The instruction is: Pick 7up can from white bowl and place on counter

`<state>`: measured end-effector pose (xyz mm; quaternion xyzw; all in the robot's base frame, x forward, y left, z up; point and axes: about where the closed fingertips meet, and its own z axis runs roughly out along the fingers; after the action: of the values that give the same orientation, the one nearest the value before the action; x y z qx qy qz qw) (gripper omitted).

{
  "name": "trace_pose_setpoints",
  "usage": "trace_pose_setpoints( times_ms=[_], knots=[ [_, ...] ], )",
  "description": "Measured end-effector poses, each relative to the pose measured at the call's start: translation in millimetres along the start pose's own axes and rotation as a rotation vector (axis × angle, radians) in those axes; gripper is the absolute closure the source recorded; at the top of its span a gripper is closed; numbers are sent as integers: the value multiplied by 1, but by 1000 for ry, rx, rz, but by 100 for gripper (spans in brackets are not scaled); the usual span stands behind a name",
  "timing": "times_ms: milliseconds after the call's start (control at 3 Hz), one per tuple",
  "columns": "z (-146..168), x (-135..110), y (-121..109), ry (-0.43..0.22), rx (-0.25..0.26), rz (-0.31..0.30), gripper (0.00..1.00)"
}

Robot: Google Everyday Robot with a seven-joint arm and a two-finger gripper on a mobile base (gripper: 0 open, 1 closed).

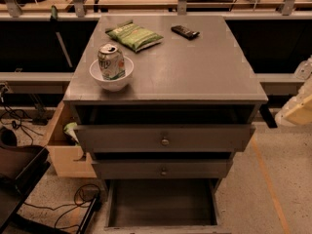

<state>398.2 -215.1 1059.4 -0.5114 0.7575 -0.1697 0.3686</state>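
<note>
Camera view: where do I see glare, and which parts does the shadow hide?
In the camera view the light is warm and dim. Small bright glare sits on the top of the can and on the rim of the bowl. The counter has only a soft sheen. Dark shadow hides the space above the top drawer. The gripper is pale at the right edge, partly cut off.

You see a flat green chip bag [134,35] at the back of the bench [195,72], a small black bar [185,31] near its right. Below, the bottom drawer [161,204] stands pulled out; cables [73,201] lie on the floor.
</note>
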Motion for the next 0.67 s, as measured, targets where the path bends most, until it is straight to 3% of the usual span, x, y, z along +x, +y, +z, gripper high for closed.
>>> trace_pose_setpoints(
  times_ms=[333,667],
  knots=[
    [1,-5,0,-15,0,2,0],
    [13,-50,-3,-141,3,18,0]
  ],
)
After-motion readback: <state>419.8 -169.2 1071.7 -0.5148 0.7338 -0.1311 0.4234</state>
